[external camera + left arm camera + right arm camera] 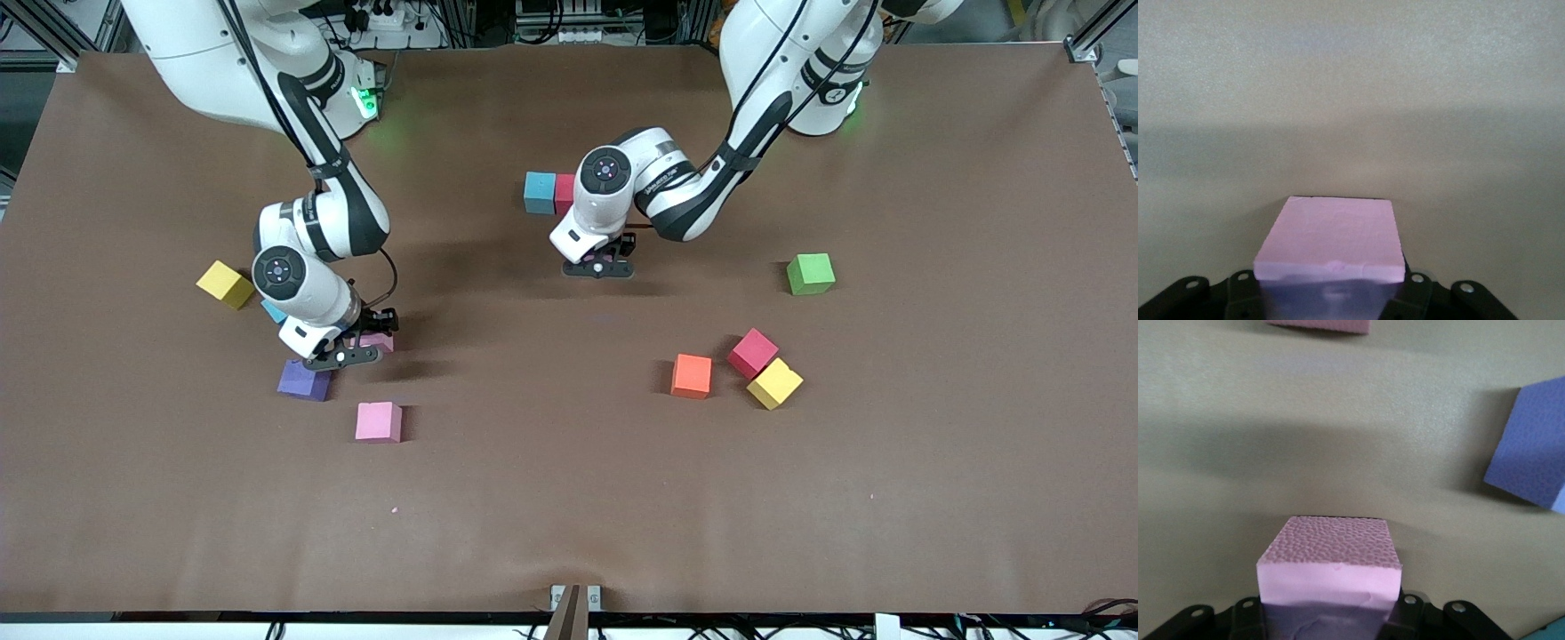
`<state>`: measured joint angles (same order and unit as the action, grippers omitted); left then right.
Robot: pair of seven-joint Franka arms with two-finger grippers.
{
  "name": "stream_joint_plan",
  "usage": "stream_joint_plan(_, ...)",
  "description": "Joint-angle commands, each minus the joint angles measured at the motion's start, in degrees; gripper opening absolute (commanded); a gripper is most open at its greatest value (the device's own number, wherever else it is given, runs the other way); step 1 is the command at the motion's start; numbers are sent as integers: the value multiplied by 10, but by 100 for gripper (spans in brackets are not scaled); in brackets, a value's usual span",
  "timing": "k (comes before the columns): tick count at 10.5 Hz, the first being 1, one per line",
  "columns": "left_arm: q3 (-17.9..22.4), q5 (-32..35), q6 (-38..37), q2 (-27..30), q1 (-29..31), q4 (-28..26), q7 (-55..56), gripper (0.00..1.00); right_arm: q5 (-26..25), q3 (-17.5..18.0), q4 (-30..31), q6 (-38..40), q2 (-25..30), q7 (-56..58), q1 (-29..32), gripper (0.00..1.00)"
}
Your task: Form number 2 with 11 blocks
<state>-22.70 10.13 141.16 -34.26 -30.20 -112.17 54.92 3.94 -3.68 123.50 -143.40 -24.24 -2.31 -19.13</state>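
1. Front view: the left gripper (600, 267) hangs low over the middle of the table (569, 516). At its 11 o'clock sit a blue block (540, 192) and a red block (564, 193), touching.
2. Same view: the right gripper (342, 357) is low toward the right arm's end. A purple block (304, 380) lies just at its 7 o'clock, a loose pink block (379, 421) at 5 o'clock and a yellow block (225, 284) at 10 o'clock.
3. Toward the left arm's end lie an orange block (691, 375), a second red block (752, 352) touching a second yellow block (774, 383), and a green cube (810, 273) apart at their 1 o'clock.
4. Left wrist view: the jaws are closed on the left's pink block (1331, 237).
5. Right wrist view: the jaws appear clamped on the right's pink block (1331, 557), though the contact itself is hidden.
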Motion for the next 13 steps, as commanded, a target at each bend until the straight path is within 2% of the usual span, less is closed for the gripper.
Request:
stream_joint_plan(1,-1,16,7,8,3,-27,-15,28,-7,9,-8,41,24,58,4,39)
stream_joint_plan(3,0,16,7,6,8,-26,-16,28,-6,25,-49,119,25,100,3,39)
stream_joint_plan(4,0,16,6,6,8,-26,-18,29,-6,36,-56,133,25,129,2,39)
stream_joint_plan(6,0,16,5,4,10,-27,-18,32,-6,58,-60,133,23,170,-6,39)
stream_joint_plan(8,0,16,4,3,12,-27,-17,33,-6,61,-61,134,24,192,-41,39)
stream_joint_plan(10,1,16,3,3,13,-27,-11,41,-8,61,-71,134,22,252,-64,41)
stream_joint_plan(12,1,16,3,3,13,-27,-7,75,-8,61,-77,134,19,326,-73,41)
stream_joint_plan(13,1,15,3,4,13,-26,-4,100,-9,61,-77,134,19,366,-75,41)
